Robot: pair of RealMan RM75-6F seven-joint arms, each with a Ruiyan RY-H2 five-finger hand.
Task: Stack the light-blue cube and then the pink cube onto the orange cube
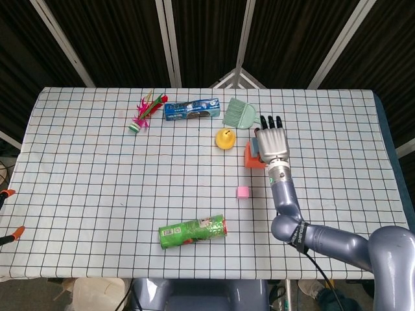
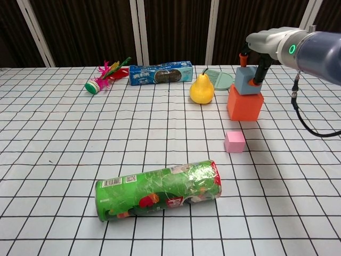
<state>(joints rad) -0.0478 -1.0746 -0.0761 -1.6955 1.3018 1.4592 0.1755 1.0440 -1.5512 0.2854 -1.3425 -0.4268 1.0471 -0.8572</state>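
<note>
My right hand (image 2: 254, 53) grips the small light-blue cube (image 2: 245, 82) w/ fingers (image 2: 261, 68) on both sides; it sits atop the big orange cube (image 2: 244, 104). Small pink cube (image 2: 234, 141) lies on the checked tablecloth (image 2: 64, 138) at 6 o'clock of orange cube, apart.

This is looking like a robotics lab or test cell rather than a home. A white tablecloth printed with a black grid (image 1: 84, 162) is covering the work table, and dark corrugated panels braced by pale metal struts (image 1: 170, 39) are closing it in behind. Unrelated props are lying scattered about as test pieces: a green cylindrical snack can (image 2: 159, 190), a yellow plastic pear (image 2: 202, 89), a blue biscuit packet (image 2: 161, 73), a feathered shuttlecock (image 2: 102, 77) and a pale green dustpan brush (image 1: 238, 114). Orange-handled clamps (image 1: 8, 214) are gripping the cloth's left edge.
</note>
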